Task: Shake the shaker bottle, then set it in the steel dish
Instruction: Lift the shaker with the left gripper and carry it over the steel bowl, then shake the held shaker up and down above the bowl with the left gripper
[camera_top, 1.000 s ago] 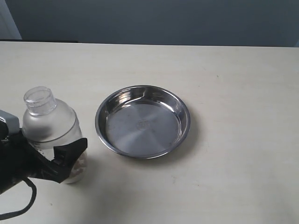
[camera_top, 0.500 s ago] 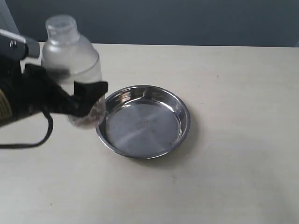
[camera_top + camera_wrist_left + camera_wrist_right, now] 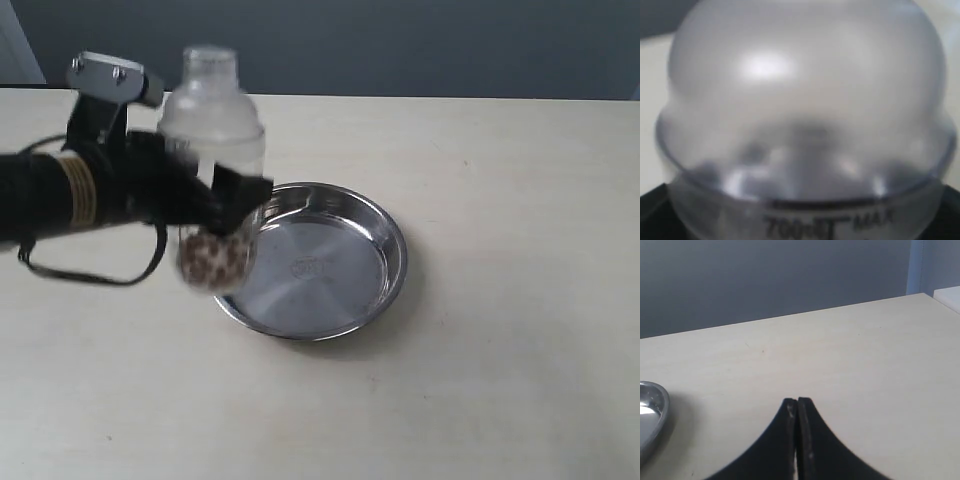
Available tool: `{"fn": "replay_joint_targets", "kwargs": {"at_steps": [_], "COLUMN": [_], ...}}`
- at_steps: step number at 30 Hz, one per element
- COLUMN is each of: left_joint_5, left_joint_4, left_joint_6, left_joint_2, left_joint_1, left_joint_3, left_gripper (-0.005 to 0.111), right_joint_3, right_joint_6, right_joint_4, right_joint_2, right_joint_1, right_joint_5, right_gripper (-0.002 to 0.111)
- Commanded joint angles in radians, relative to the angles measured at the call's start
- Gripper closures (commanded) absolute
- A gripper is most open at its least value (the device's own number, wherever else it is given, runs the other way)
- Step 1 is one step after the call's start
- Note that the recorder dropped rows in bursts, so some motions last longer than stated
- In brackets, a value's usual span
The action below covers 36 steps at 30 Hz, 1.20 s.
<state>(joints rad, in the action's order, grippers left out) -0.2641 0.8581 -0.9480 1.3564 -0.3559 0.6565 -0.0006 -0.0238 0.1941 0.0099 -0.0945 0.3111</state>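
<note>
My left gripper is shut on the shaker bottle, holding it off the table beside the left rim of the steel dish. Brown and white grains blur at the bottle's bottom. In the left wrist view the frosted dome of the bottle fills the picture but for the dark fingers at both bottom corners. The steel dish also shows at the edge of the right wrist view. My right gripper is shut with nothing in it, above bare table, out of the exterior view.
The pale wooden table spreads round the dish. A dark wall runs behind its far edge. A black cable loops under the left arm.
The left gripper has lifted the shaker bottle from the table at the front left and carried it up and right, to the dish's left rim. The grains have shifted and blur.
</note>
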Motion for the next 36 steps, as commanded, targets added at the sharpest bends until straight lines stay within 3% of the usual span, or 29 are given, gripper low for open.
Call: {"fn": "replay_joint_targets", "kwargs": {"at_steps": [1, 3, 4, 5, 6, 7, 8, 12, 14, 16, 19, 21, 22, 23, 25, 26, 28, 30, 31, 33, 34, 36], "left_joint_5": [0.109, 0.099, 0.015, -0.071, -0.033, 0.126, 0.187, 0.176, 0.217, 0.275, 0.292, 0.254, 0.303, 0.341, 0.316, 0.3, 0.264, 0.289, 0.3, 0.29, 0.277, 0.245], "left_joint_4": [0.034, -0.015, -0.007, 0.104, 0.16, 0.189, 0.142, 0.1, 0.247, 0.239, 0.124, 0.163, 0.21, 0.169, 0.048, 0.023, 0.073, 0.146, 0.113, 0.092, 0.072, 0.151], "left_joint_6": [-0.017, -0.039, -0.081, -0.087, -0.085, -0.092, -0.1, -0.121, -0.115, -0.126, -0.132, -0.082, -0.069, -0.09, -0.105, -0.111, -0.086, -0.076, -0.079, -0.101, -0.112, -0.06], "left_joint_2": [-0.034, 0.076, 0.117, 0.068, 0.038, 0.017, 0.041, 0.2, 0.065, 0.0, 0.137, 0.04, -0.047, -0.052, 0.116, 0.135, 0.072, -0.058, -0.055, 0.084, 0.118, 0.022], "left_joint_1": [-0.055, -0.057, -0.068, -0.093, -0.111, -0.139, -0.145, -0.159, -0.213, -0.224, -0.202, -0.247, -0.257, -0.257, -0.232, -0.244, -0.269, -0.286, -0.28, -0.252, -0.253, -0.266], "left_joint_3": [0.151, 0.104, 0.111, 0.19, 0.254, 0.32, 0.304, 0.192, 0.31, 0.361, 0.21, 0.303, 0.402, 0.408, 0.197, 0.192, 0.249, 0.388, 0.37, 0.218, 0.224, 0.307], "left_gripper": [0.106, 0.106, 0.106, 0.106, 0.106, 0.106, 0.106, 0.106, 0.106, 0.106, 0.106, 0.106, 0.106, 0.106, 0.106, 0.106, 0.106, 0.106, 0.106, 0.106, 0.106, 0.106], "right_joint_3": [0.001, 0.001, 0.001, 0.001, 0.001, 0.001, 0.001, 0.001, 0.001, 0.001, 0.001, 0.001, 0.001, 0.001, 0.001, 0.001, 0.001, 0.001, 0.001, 0.001, 0.001, 0.001], "right_joint_6": [0.0, 0.0, 0.0, 0.0, 0.0, 0.0, 0.0, 0.0, 0.0, 0.0, 0.0, 0.0, 0.0, 0.0, 0.0, 0.0, 0.0, 0.0, 0.0, 0.0, 0.0, 0.0], "right_joint_4": [-0.002, -0.002, -0.002, -0.002, -0.002, -0.002, -0.002, -0.002, -0.002, -0.002, -0.002, -0.002, -0.002, -0.002, -0.002, -0.002, -0.002, -0.002, -0.002, -0.002, -0.002, -0.002], "right_joint_2": [-0.005, -0.005, -0.005, -0.005, -0.005, -0.005, -0.005, -0.005, -0.005, -0.005, -0.005, -0.005, -0.005, -0.005, -0.005, -0.005, -0.005, -0.005, -0.005, -0.005, -0.005, -0.005], "right_joint_1": [-0.005, -0.005, -0.005, -0.005, -0.005, -0.005, -0.005, -0.005, -0.005, -0.005, -0.005, -0.005, -0.005, -0.005, -0.005, -0.005, -0.005, -0.005, -0.005, -0.005, -0.005, -0.005], "right_joint_5": [-0.007, -0.007, -0.007, -0.007, -0.007, -0.007, -0.007, -0.007, -0.007, -0.007, -0.007, -0.007, -0.007, -0.007, -0.007, -0.007, -0.007, -0.007, -0.007, -0.007, -0.007, -0.007], "right_gripper": [0.109, 0.109, 0.109, 0.109, 0.109, 0.109, 0.109, 0.109, 0.109, 0.109, 0.109, 0.109, 0.109, 0.109, 0.109, 0.109, 0.109, 0.109, 0.109, 0.109, 0.109, 0.109]}}
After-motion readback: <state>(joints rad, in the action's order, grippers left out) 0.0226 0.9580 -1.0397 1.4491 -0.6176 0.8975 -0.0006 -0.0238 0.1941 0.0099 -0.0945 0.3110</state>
